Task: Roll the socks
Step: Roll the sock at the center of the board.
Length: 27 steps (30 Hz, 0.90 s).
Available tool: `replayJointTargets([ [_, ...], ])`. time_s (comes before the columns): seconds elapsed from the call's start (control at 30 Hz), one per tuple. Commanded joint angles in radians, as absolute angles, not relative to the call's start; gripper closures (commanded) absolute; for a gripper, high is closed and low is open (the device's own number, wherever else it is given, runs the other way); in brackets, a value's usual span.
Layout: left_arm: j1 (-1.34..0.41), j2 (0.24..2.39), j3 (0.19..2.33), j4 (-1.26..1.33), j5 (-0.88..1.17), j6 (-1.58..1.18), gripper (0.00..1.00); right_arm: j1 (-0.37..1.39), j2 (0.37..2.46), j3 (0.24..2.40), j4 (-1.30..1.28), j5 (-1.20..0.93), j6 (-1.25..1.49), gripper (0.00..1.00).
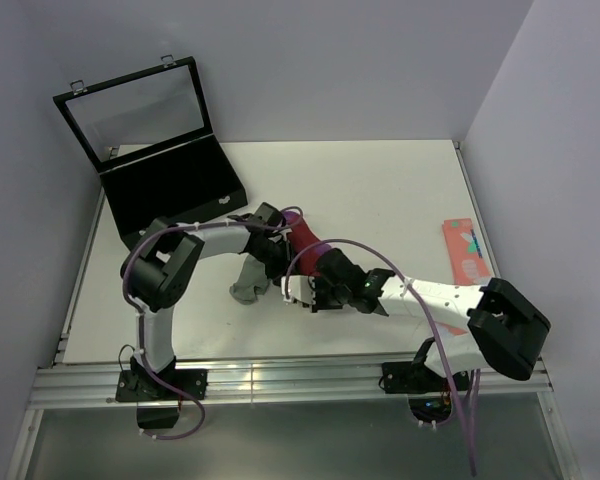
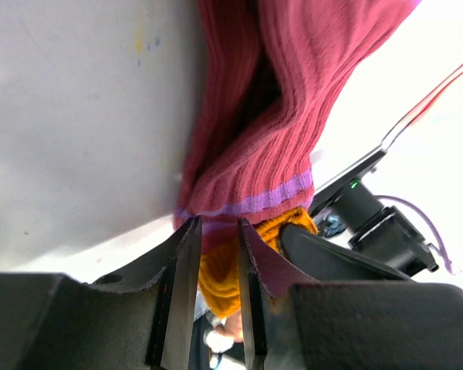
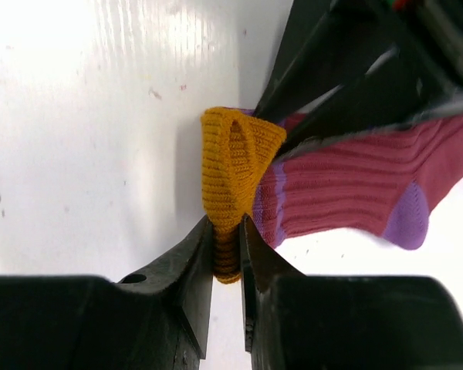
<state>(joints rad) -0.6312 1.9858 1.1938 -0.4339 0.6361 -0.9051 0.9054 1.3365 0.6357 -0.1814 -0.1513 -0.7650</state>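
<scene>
Pinching orange toe [image 3: 230, 166] of magenta-red sock [image 3: 347, 189] in my right gripper [image 3: 226, 229]; my left gripper [image 2: 217, 229] straddling sock, cannot tell whether gripping.

Right fingers [image 3: 194, 279] close beside left fingers [image 2: 181, 287]; seemingly bare table [image 1: 380, 190] beyond, black case [image 1: 170, 185] back-left.

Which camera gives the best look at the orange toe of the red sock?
The right wrist view: the orange toe sits centred and sharp, pinched by the right gripper. The left wrist view shows only parts of it between and to the right of its own fingers. In the top external view the arms hide it.
</scene>
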Motion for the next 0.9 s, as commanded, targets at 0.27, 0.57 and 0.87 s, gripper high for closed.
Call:
replayJointTargets([
  [0.27, -0.635, 1.839, 1.026, -0.054, 0.507, -1.045, 0.68, 0.785, 1.304, 0.667, -0.330, -0.350, -0.775, 0.82],
  [0.57, -0.696, 1.767, 0.835, 0.264, 0.381, -1.060, 0.65, 0.687, 1.416, 0.761, -0.452, -0.478, -0.799, 0.82],
  [0.87, -0.756, 1.721, 0.776, 0.417, 0.253, -0.966, 0.64, 0.561, 1.563, 0.880, -0.600, -0.587, -0.848, 0.83],
])
